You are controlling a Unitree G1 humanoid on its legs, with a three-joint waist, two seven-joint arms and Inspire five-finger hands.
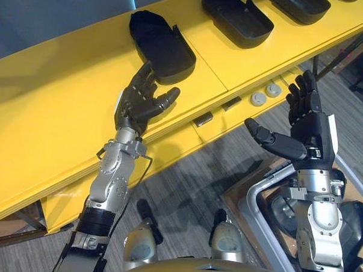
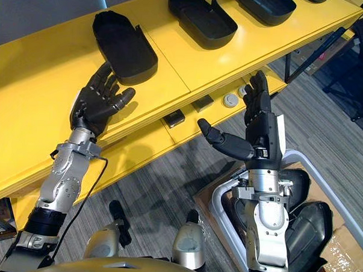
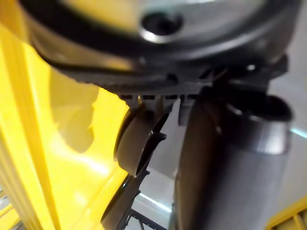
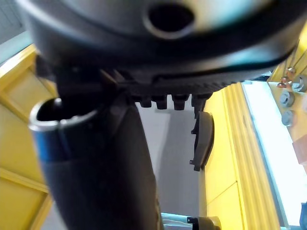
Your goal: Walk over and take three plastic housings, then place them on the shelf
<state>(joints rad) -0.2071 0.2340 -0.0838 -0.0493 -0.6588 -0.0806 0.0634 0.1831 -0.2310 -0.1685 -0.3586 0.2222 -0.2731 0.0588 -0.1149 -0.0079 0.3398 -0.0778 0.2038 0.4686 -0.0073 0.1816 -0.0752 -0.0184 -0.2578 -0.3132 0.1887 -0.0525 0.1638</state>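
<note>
A: The left hand (image 1: 141, 101)?
B: Spread open, empty, over the long yellow shelf (image 1: 50, 106), fingertips just beside a black plastic tray-shaped housing (image 1: 161, 45).
A: Rightwards?
B: Three more black housings (image 1: 235, 18) lie on the shelf. The right hand (image 1: 308, 126) is raised, open, empty.

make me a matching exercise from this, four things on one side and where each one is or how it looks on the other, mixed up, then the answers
Things
1. left hand
2. right hand
3. nearest black plastic housing, a shallow tray shape
4. two round grey discs

Places or states
A. on the lower yellow ledge, under the yellow shelf top
B. open, raised in front of the shelf's front edge
C. lying on the yellow shelf top
D. open over the shelf top, fingers by the housing

Pairs: 1-D, 2-B, 3-C, 4-A
</note>
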